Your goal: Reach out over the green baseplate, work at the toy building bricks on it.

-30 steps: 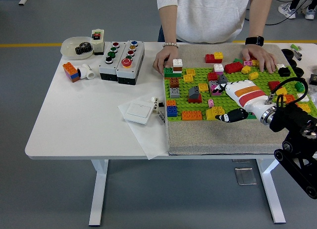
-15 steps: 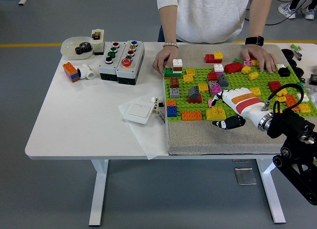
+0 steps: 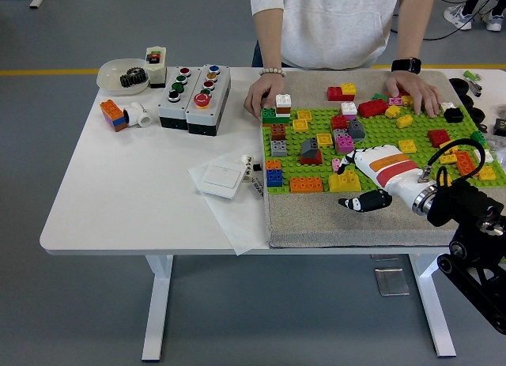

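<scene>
Far to the left of the hand: a pale bowl (image 3: 118, 73) holding dark gear-like parts, a button box (image 3: 194, 96) just beside it, nearer the hand.
Baseplate: the green baseplate (image 3: 371, 149) lies on a grey mat (image 3: 348, 216), spreading left, right and beyond the robot's right hand (image 3: 371, 175).
Nearest brick: a yellow brick (image 3: 344, 181) sits just left of the hand, at the plate's near edge – its long axis runs left-right, across the reach.
Hand state: fingers (image 3: 354, 164) look loosely spread with nothing held, though the view is poor; the dark thumb (image 3: 360, 201) hangs over the mat, near side of the brick.
Arm choice: only the right arm shows – the left is out of view.
Person: two hands (image 3: 261, 93) rest on the plate's far edge, well beyond the robot hand, seemingly steadying it.
</scene>
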Available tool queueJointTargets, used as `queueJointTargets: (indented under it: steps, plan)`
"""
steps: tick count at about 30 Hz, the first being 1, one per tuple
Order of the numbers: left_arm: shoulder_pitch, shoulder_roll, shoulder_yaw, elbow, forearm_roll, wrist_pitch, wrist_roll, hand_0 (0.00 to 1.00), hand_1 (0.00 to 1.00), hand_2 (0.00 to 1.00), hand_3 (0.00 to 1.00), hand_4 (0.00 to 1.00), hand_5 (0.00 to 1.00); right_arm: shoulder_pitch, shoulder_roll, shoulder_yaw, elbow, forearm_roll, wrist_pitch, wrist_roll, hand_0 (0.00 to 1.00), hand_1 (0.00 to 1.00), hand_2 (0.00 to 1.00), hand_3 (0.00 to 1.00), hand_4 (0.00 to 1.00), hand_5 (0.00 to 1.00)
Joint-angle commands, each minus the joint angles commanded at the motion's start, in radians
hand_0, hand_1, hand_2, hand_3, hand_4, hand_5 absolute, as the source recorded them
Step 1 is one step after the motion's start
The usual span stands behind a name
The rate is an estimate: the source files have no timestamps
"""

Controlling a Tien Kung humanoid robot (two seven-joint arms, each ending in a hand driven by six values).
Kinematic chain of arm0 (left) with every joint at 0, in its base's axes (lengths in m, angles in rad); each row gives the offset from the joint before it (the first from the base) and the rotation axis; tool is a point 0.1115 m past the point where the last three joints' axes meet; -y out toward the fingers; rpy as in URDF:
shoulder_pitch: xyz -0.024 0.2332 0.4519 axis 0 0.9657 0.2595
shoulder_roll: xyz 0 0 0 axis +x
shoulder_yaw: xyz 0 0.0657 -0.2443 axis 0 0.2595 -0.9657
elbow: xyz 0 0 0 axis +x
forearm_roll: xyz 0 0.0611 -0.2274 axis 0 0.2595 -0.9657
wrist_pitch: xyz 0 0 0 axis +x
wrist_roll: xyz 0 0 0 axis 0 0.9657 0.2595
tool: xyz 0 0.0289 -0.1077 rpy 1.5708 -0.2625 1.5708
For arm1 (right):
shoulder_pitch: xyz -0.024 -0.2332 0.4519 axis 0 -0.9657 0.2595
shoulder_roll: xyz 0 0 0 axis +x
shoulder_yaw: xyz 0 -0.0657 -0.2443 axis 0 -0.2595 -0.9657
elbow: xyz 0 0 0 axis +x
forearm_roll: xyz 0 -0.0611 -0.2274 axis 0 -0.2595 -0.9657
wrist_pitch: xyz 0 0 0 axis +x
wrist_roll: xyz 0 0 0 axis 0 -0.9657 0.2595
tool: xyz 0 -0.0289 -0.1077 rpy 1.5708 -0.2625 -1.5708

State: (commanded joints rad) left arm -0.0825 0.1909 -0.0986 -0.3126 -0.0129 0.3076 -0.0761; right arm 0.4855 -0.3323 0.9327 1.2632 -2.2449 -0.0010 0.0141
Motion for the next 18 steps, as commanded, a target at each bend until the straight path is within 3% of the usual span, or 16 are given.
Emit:
queueJointTargets:
  steps: [18]
  plan:
    - [-0.007,0.000,0.013,-0.001,-0.020,-0.002,-0.008,0.866,0.877,0.878,0.744,0.740,0.643,-0.001,-0.005,0.009,-0.007,0.009,0.004,0.004,0.601,0.634,0.719,0.685,0.882,0.357]
